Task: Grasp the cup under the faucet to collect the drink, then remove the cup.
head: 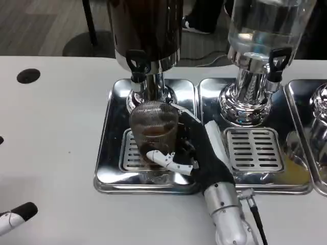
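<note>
R hand [196,153] fingers clamped on cup [153,133] w/ faucet [137,65] above, on tray [110,153].

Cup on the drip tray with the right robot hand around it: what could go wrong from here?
1. The cup holds dark drink; tilting it on removal could spill onto the tray.
2. It sits close under the faucet; lifting straight up might knock the rim against it.
3. The right robot hand grips clear, ribbed walls from one side, so the cup may slip.
</note>
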`<action>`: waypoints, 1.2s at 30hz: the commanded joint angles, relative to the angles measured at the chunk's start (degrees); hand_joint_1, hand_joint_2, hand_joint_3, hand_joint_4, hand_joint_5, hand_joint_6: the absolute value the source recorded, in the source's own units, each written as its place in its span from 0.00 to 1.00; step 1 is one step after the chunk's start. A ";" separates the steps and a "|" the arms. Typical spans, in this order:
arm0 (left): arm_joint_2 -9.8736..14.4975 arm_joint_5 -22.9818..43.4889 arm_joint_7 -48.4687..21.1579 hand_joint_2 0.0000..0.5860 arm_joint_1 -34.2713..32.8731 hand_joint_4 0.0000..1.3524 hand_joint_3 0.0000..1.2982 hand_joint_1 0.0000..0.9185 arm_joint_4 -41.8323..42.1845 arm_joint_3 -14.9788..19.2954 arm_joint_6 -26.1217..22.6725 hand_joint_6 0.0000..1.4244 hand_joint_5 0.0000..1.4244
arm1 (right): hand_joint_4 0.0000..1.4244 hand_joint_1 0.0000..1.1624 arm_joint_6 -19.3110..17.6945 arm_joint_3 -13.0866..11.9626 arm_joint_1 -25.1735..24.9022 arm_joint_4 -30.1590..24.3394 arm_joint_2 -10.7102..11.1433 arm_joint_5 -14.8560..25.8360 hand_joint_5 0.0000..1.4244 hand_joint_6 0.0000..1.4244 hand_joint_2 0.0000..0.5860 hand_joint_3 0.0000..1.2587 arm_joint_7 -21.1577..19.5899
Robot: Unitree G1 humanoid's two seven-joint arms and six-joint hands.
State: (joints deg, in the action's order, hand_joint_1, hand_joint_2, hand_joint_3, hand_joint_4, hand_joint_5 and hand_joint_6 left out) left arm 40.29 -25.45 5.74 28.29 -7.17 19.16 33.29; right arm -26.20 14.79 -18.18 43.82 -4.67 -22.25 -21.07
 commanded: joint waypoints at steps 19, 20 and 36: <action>-0.34 -1.01 -0.40 0.06 -0.77 0.00 0.00 0.00 0.57 -1.43 -0.68 0.00 0.00 | 0.23 0.74 3.58 0.66 4.83 -12.75 1.13 0.20 0.26 0.26 0.35 0.23 1.72; -0.32 -0.99 -0.39 0.06 -0.75 0.00 0.00 0.00 0.63 -1.42 -0.72 0.00 0.00 | 0.23 0.74 3.47 0.57 5.10 -12.97 1.21 0.33 0.26 0.26 0.35 0.23 1.77; -0.29 -1.44 -0.48 0.06 -0.70 0.00 0.00 0.00 2.24 -2.21 -1.94 0.00 0.00 | 0.23 0.73 2.36 -1.57 10.78 -18.60 2.89 2.24 0.26 0.26 0.35 0.23 3.82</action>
State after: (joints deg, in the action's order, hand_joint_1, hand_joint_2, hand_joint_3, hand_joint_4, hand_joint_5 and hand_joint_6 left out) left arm 40.15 -25.67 5.74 27.42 -5.31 17.19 31.75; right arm -21.95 13.50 -7.67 27.97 -1.66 -20.76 -17.23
